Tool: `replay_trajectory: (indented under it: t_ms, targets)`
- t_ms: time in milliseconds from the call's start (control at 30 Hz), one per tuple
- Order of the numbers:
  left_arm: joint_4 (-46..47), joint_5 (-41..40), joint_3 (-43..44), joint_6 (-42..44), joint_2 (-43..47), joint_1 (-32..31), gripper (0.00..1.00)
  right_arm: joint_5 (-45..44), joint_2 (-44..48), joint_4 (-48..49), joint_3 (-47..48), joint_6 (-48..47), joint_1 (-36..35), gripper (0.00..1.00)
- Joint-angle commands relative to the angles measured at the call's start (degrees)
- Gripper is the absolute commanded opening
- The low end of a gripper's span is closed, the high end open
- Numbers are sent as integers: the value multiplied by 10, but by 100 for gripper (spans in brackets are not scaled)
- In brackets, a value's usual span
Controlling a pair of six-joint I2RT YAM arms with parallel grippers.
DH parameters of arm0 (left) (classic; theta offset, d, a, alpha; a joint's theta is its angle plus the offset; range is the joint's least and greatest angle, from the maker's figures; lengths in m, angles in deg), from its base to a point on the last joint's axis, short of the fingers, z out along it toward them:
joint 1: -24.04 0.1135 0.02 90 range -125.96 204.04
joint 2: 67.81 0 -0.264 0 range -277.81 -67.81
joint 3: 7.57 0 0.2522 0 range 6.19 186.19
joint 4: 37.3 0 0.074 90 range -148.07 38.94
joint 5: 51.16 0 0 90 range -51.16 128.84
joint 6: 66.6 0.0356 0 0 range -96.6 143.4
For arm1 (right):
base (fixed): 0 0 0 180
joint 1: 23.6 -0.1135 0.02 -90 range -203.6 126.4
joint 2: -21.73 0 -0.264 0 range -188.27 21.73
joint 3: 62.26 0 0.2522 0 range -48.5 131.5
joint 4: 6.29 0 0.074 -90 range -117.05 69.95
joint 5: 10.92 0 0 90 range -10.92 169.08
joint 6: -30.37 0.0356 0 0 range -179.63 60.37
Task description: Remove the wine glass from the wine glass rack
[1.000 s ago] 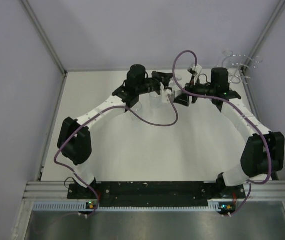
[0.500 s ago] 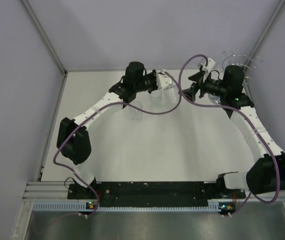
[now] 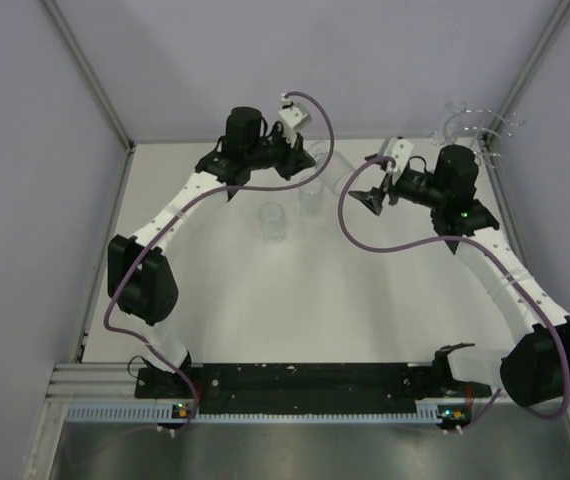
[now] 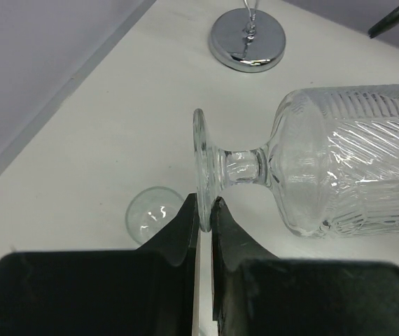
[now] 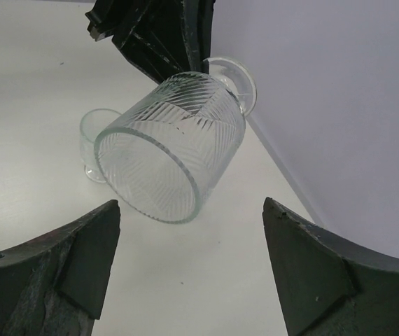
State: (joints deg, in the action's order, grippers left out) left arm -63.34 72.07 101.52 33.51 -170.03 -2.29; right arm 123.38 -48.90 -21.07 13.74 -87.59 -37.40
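The top external camera is fixed above and behind the arms and looks down and forward from far off. The arm bases (image 3: pixel 170 383) lie at the bottom edge, and the whole surface (image 3: pixel 365 300) is in frame.

The left wrist camera sits just behind the left fingers (image 4: pixel 182 238). It looks along them, from well above the surface, toward the round base of the wine glass rack (image 4: pixel 247 42).

The right wrist camera looks out between the right fingers (image 5: pixel 80 259), close in, facing the left arm.

Both wrist views share the wine glass (image 4: pixel 339 164), side-on from the left wrist and mouth-first from the right. They also share a small glass (image 4: pixel 154 213) on the surface.
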Motion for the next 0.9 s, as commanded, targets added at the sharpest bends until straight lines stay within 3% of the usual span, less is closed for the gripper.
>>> replay_trajectory:
  t_ms: [0, 267, 533, 567, 633, 800, 867]
  targets:
    - [38, 59, 16, -74, 5, -4, 0, -44, 2, 76, -10, -3, -39, 79]
    - [41, 82, 8, -82, 5, -5, 0, -174, -35, 152, -12, -4, -96, 59]
    - [47, 96, 3, -99, 2, -5, 2, -196, -66, 148, 22, 24, -97, 2]
    - [46, 93, 3, -98, 1, -5, 10, -198, -67, 147, 24, 28, -98, 0]
    - [39, 97, 4, -98, 0, -5, 14, -199, -69, 146, 28, 35, -98, 0]
    - [23, 14, -5, -91, 16, -3, 65, -223, -77, 109, 55, 44, -92, 0]
    - [11, -4, -7, -78, 26, 6, 70, -207, -87, 59, 82, 33, -81, 0]
